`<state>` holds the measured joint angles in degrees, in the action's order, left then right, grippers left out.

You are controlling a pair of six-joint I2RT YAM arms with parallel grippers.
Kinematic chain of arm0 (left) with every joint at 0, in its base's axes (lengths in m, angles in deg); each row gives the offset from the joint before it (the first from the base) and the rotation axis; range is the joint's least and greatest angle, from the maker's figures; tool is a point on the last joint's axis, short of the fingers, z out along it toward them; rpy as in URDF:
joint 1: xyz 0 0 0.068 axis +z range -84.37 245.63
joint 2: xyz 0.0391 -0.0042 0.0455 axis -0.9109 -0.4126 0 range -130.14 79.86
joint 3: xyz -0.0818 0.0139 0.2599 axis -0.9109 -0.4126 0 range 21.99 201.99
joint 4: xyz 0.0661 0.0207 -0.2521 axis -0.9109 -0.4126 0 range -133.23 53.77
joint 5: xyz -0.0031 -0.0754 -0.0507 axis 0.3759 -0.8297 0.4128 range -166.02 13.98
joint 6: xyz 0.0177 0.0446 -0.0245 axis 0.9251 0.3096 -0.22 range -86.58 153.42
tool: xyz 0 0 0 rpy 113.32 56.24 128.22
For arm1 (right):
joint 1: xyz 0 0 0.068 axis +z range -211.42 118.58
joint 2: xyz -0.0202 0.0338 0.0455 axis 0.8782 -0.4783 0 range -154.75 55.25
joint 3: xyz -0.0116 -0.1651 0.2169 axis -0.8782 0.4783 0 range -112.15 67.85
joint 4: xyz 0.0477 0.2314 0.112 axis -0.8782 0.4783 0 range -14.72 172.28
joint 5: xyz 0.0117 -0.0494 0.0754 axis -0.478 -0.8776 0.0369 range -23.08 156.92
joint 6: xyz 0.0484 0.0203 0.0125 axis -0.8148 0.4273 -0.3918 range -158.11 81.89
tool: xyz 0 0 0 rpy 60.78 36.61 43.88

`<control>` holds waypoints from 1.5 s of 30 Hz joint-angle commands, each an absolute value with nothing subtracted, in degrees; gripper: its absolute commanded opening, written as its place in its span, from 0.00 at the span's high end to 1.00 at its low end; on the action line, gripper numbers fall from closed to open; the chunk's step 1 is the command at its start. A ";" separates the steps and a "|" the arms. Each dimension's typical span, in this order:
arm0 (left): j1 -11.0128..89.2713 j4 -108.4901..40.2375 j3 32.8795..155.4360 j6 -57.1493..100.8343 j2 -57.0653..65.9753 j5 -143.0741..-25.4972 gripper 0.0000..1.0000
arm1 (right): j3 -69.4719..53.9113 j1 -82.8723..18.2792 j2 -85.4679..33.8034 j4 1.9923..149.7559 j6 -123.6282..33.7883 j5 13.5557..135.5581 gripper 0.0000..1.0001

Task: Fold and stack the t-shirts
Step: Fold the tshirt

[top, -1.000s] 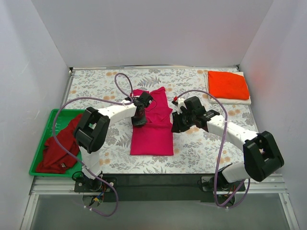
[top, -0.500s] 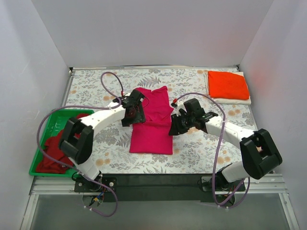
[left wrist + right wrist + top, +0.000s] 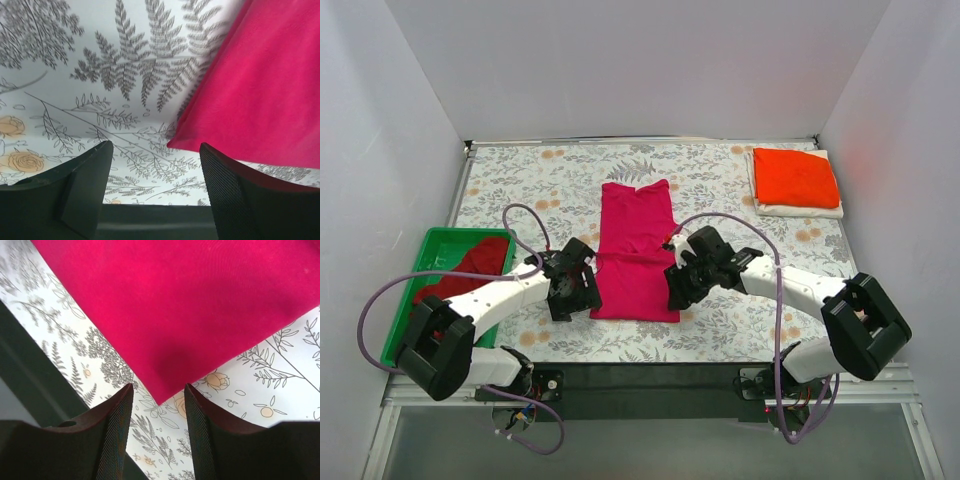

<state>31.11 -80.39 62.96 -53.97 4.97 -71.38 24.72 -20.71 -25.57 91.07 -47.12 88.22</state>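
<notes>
my left arm (image 3: 490, 295) and right arm (image 3: 800, 285) are built alike: smooth white tubes joined by chunky black housings, with the biggest black block farthest back from the jaws. a thin purple cable (image 3: 720, 215) loops loose just behind each set of jaws, then trails back along the white shell. my left gripper (image 3: 578, 296) and right gripper (image 3: 678, 290) are mostly black. up close, my fingers (image 3: 235, 195) are broad matte black wedges with rounded tips, and the faces turned toward the jaw gap carry a fine dotted mesh.
</notes>
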 commanded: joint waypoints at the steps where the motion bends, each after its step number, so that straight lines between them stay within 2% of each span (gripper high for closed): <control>1: 29.77 -79.12 62.51 -55.61 6.30 -73.83 0.36 | 24.44 -16.70 -23.68 94.08 -42.51 81.60 0.55; 5: 27.84 -79.12 63.38 -55.79 3.15 -73.48 0.36 | 24.00 -10.29 -22.80 95.23 -39.34 73.18 0.54; 13: 26.78 -78.68 64.35 -56.23 -0.91 -72.33 0.40 | 23.47 -7.81 -24.55 97.42 -40.30 69.65 0.54; 21: 25.90 -78.07 65.05 -55.96 -3.63 -72.24 0.52 | 21.54 -4.12 -25.79 98.92 -38.99 64.20 0.54; 32: 25.64 -77.45 67.69 -56.23 -5.74 -71.02 0.49 | 19.25 1.24 -27.98 98.83 -33.98 60.33 0.53; 37: 25.64 -77.45 67.96 -56.31 -6.80 -70.84 0.51 | 18.02 2.21 -30.44 98.83 -32.66 59.44 0.53; 41: 25.64 -77.36 67.87 -56.31 -7.06 -71.01 0.60 | 16.88 2.82 -31.76 99.36 -31.95 59.62 0.54; 45: 25.64 -77.45 67.87 -56.23 -7.06 -71.19 0.75 | 17.40 2.74 -30.45 99.45 -34.58 57.87 0.55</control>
